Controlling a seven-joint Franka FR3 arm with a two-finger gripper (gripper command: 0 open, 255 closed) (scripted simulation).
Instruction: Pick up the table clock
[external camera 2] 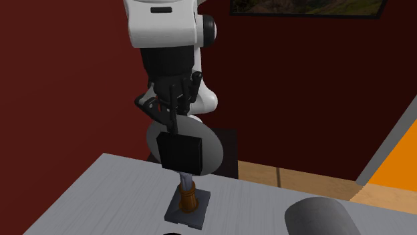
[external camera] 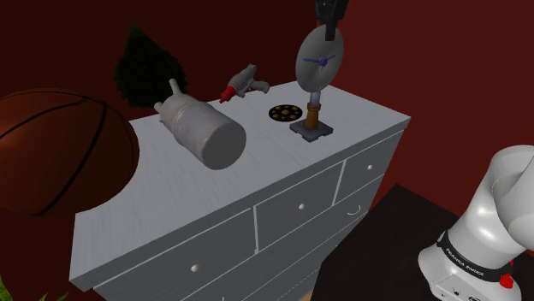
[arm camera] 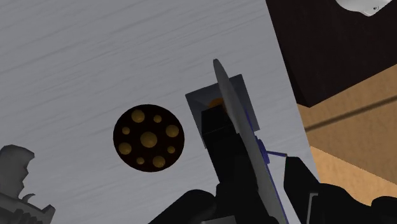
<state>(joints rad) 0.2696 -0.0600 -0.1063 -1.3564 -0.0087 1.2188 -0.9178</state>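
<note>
The gripper (arm camera: pixel 254 139) sits at the top rim of the table clock (external camera: pixel 320 61), clamped or not I cannot tell; its thin, stiff, probably slick face seems the best hold, light but top-heavy over a slim stem (external camera: pixel 313 106) and square base (external camera: pixel 311 130) standing on the grey dresser (external camera: pixel 257 175).

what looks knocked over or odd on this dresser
The grey bottle lies on its side on the dresser, not upright. A huge basketball overlaps the dresser's end at the shoulder view's left. The clock stands upright on its base, gripper at its rim.
</note>
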